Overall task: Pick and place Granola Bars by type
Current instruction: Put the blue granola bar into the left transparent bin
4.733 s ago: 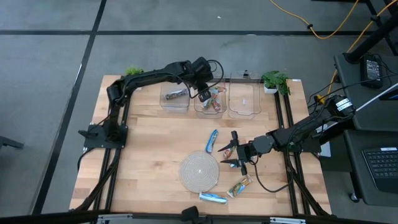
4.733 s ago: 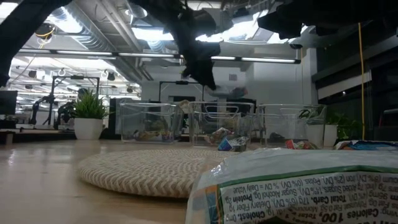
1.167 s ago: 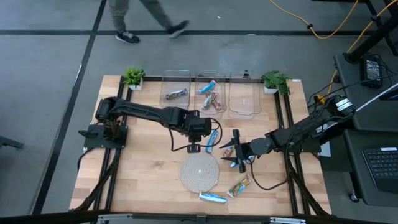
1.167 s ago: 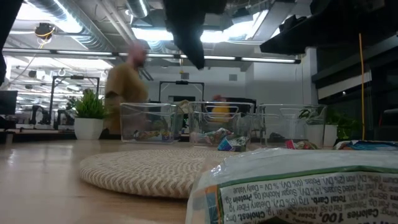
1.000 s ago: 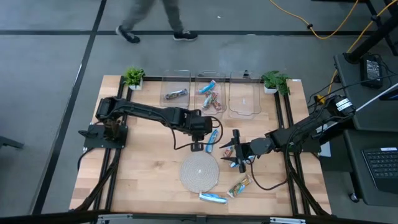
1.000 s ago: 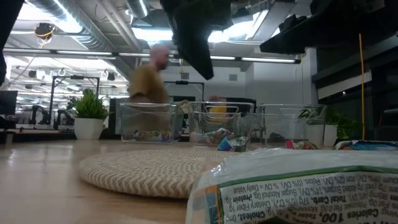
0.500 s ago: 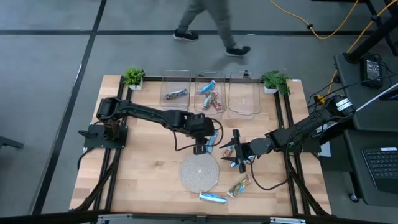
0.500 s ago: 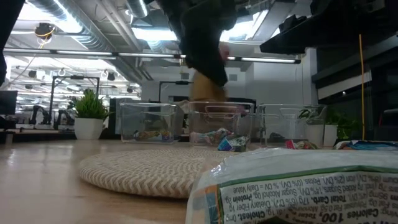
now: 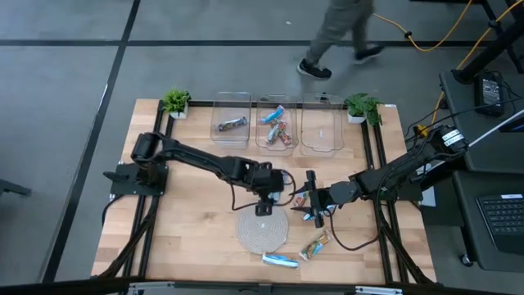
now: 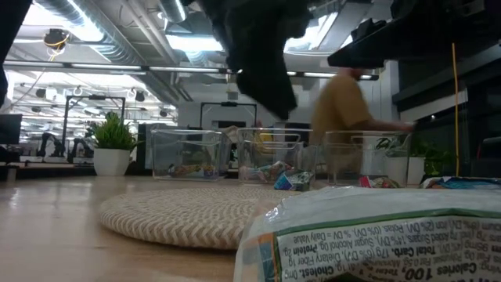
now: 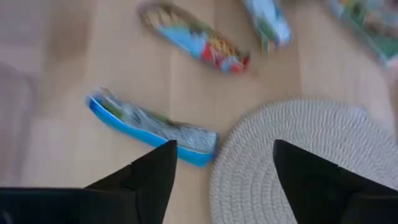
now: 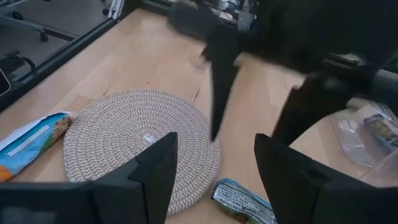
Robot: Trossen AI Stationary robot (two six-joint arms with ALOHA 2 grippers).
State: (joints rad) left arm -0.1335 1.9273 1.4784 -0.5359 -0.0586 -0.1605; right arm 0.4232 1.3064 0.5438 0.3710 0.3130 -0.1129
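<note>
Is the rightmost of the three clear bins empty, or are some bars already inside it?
Empty. In the high view the rightmost clear bin shows only its bare bottom, while the middle bin holds several granola bars and the left bin holds one.

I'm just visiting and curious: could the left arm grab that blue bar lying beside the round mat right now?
Probably yes. The left tool hangs open just above the blue bar, which lies flat on bare wood beside the mat. Nothing covers it. The right tool waits close by but is not over the bar.

From above I had even, bright light; ceiling strips glared in the low view, a walking person [image 10: 352,117] smeared, and my left wrist picture blurred.
</note>
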